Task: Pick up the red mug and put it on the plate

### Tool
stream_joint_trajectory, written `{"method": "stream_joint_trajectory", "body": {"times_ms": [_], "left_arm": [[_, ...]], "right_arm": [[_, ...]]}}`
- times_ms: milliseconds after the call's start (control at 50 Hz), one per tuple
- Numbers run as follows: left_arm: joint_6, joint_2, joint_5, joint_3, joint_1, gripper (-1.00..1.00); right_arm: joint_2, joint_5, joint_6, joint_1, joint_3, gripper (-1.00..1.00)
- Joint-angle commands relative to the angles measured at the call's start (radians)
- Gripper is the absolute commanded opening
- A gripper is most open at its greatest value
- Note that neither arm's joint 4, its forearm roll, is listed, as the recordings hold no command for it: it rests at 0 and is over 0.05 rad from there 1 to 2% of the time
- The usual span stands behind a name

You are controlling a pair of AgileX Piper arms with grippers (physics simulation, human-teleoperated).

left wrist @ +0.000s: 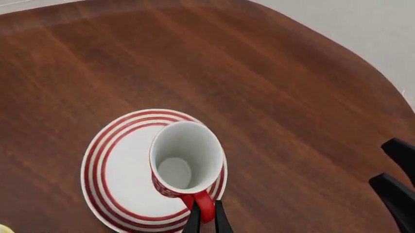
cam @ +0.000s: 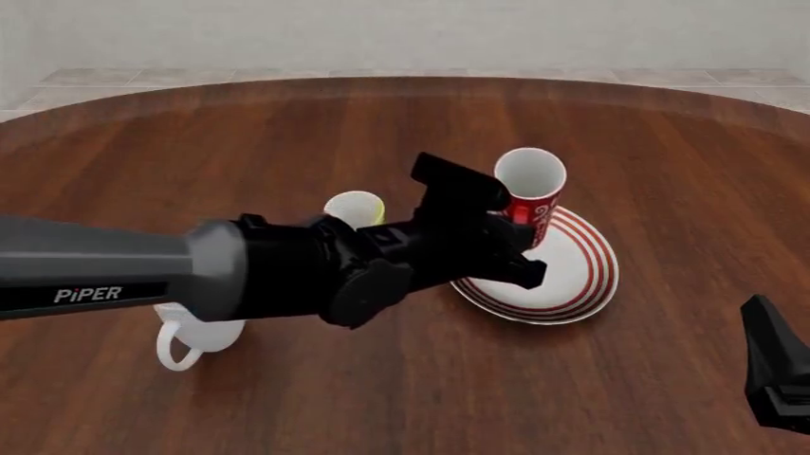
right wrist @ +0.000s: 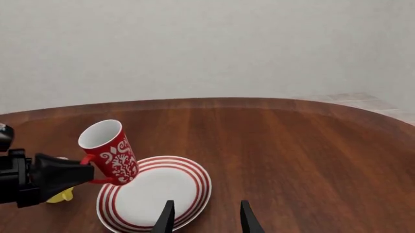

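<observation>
The red mug [cam: 532, 190], with white lettering and a white inside, is tilted, its base at the near-left part of the plate [cam: 585, 277], a white plate with red rings. My left gripper [cam: 509, 214] is shut on the mug's red handle [left wrist: 203, 204]. In the left wrist view I look down into the mug [left wrist: 186, 158] over the plate [left wrist: 116, 184]. The right wrist view shows the mug [right wrist: 112, 151] leaning over the plate's [right wrist: 165, 187] rim. I cannot tell if the base touches. My right gripper [right wrist: 206, 219] is open and empty, near the table's front right [cam: 775, 372].
A yellow-and-white mug [cam: 355, 207] stands just behind my left arm. A big white mug [cam: 190, 336] sits under that arm at the front left. The dark wooden round table [cam: 379, 123] ends at a pale floor beyond.
</observation>
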Motion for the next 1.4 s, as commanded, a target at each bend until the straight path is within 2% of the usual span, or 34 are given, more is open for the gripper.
{"method": "stream_joint_trajectory", "body": {"times_ms": [20,480,800,1400], "left_arm": [[-0.003,0.026,-0.006,-0.015,-0.003,-1.00],[0.000,0.074,-0.018,-0.036,-0.001,-1.00],[-0.023,0.136,-0.017,-0.068,0.028,-1.00],[-0.010,0.203,-0.036,-0.112,0.061,-1.00]], "right_arm": [[0.003,-0.001,0.005,-0.002,-0.001,1.00],[0.006,0.001,0.010,0.000,-0.001,1.00],[0.006,0.004,0.010,0.001,0.000,1.00],[0.014,0.001,0.013,0.000,0.000,1.00]]}}
